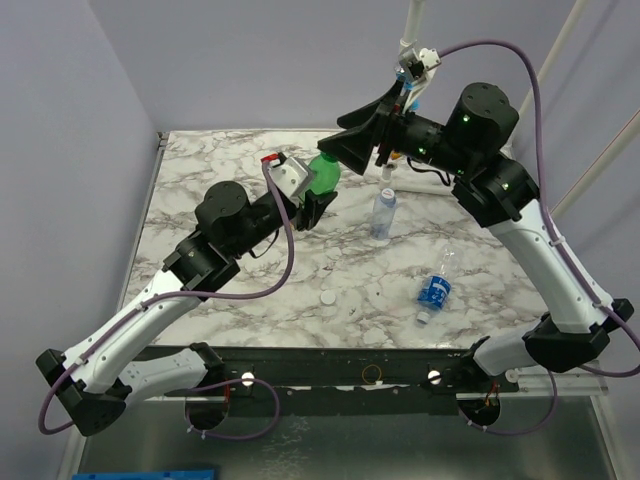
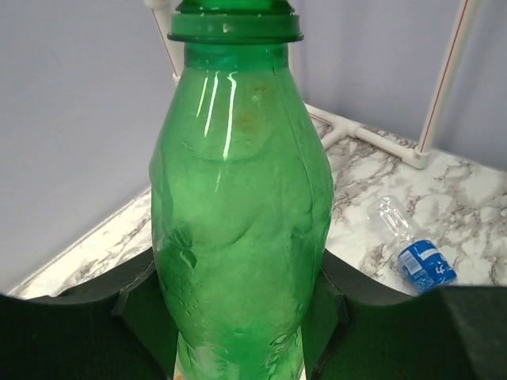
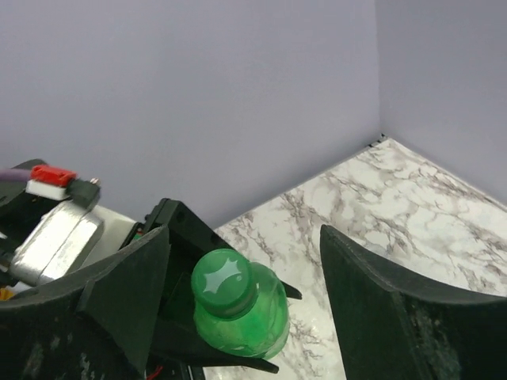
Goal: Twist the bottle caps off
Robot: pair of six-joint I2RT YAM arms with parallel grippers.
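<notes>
My left gripper (image 1: 322,205) is shut on the green bottle (image 1: 323,173) and holds it above the table; in the left wrist view the bottle (image 2: 238,237) fills the middle between the black fingers (image 2: 337,305). Its green cap (image 3: 223,282) is on. My right gripper (image 1: 345,140) is open, its fingers (image 3: 380,301) spread either side of the cap without touching it. A small clear bottle (image 1: 384,212) stands mid-table. Another small bottle with a blue label (image 1: 435,290) lies on its side, also in the left wrist view (image 2: 412,249). A loose white cap (image 1: 327,298) lies on the table.
A white pipe frame (image 1: 410,45) with blue and orange fittings stands at the back right, against the purple walls. The marble table (image 1: 220,160) ends at a black front rail (image 1: 340,375).
</notes>
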